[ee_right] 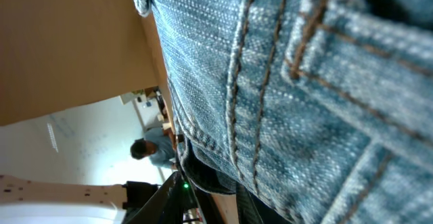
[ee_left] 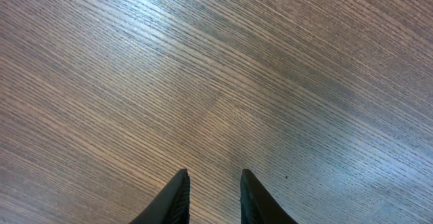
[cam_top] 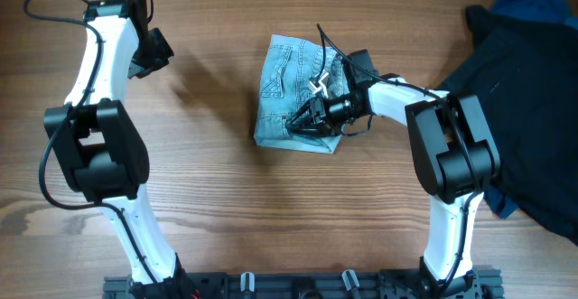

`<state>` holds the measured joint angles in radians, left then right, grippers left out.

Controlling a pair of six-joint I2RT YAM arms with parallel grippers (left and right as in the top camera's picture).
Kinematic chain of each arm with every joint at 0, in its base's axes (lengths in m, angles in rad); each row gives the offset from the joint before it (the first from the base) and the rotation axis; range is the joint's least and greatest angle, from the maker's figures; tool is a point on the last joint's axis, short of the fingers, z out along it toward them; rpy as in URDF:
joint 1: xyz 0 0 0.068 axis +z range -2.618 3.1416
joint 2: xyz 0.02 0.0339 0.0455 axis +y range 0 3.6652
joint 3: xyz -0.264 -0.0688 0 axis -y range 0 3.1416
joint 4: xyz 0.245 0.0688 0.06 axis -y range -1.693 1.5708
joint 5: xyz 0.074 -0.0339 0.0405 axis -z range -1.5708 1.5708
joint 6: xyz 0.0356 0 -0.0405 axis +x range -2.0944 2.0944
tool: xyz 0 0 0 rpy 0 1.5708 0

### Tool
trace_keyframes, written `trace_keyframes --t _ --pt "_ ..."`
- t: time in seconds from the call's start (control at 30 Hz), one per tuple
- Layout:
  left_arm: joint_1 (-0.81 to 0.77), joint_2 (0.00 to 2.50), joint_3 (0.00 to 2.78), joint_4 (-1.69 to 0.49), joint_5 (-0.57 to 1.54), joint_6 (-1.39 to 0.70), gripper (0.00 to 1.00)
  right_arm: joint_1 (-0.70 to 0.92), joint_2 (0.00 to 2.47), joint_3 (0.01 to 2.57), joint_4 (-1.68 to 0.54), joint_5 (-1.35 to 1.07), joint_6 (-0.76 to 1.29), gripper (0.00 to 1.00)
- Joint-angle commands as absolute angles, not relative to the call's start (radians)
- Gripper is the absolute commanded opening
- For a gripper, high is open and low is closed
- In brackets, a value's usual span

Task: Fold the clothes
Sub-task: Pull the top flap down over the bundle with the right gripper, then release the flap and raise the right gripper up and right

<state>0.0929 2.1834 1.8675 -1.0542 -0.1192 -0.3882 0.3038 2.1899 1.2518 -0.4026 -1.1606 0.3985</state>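
Across the whole overhead view: wood-grain table, both arms reaching in from its near edge. At the far right, black garment, heaped loose, bigger than anything else on the surface and well apart from the job in hand. Just right of table centre, the clothes: faded light-blue denim, already doubled into a compact block, patch pocket facing up, lower edge a little ragged and not squared. Likely to handle as soft but thick: heavy for its size, stiff along the seams, prone to spring back from a crease, not slippery, nothing fragile. Best taken at a stitched seam or a firm folded edge, through all layers at once, never by a single loose ply. Right gripper down on the block's lower right part, touching the cloth. Centre and right of wrist camera frame filled with denim right down to the dark fingertips, yet cannot tell whether pinched on a fold or merely pressing. Left gripper well away at upper left, over plain wood, tips set slightly apart, holding nothing.
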Motion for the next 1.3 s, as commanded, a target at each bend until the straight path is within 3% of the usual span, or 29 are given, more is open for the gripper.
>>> trace_keyframes --t 0.0,0.17,0.4,0.6,1.03,1.27 --pt "0.095 2.158 1.879 -1.052 -0.128 -0.405 0.25 0.309 2.163 1.3 -0.403 -1.123 0.448 0.26" --pt "0.095 2.158 1.879 -1.051 -0.129 -0.405 0.26 0.297 2.024 1.419 -0.356 -1.122 0.506 0.29" --pt "0.095 2.158 1.879 -1.051 -0.129 -0.405 0.26 0.281 1.912 1.483 -0.15 -1.093 0.607 0.46" --pt "0.095 2.158 1.879 -1.051 -0.128 -0.405 0.26 0.281 1.961 1.48 -0.131 -0.943 0.604 0.43" --pt "0.095 2.158 1.879 -1.04 -0.101 -0.405 0.27 0.27 2.329 1.48 0.015 -0.939 0.781 0.38" --pt "0.095 2.158 1.879 -1.04 -0.076 -0.405 0.26 0.247 2.392 1.48 0.039 -0.982 0.786 0.37"
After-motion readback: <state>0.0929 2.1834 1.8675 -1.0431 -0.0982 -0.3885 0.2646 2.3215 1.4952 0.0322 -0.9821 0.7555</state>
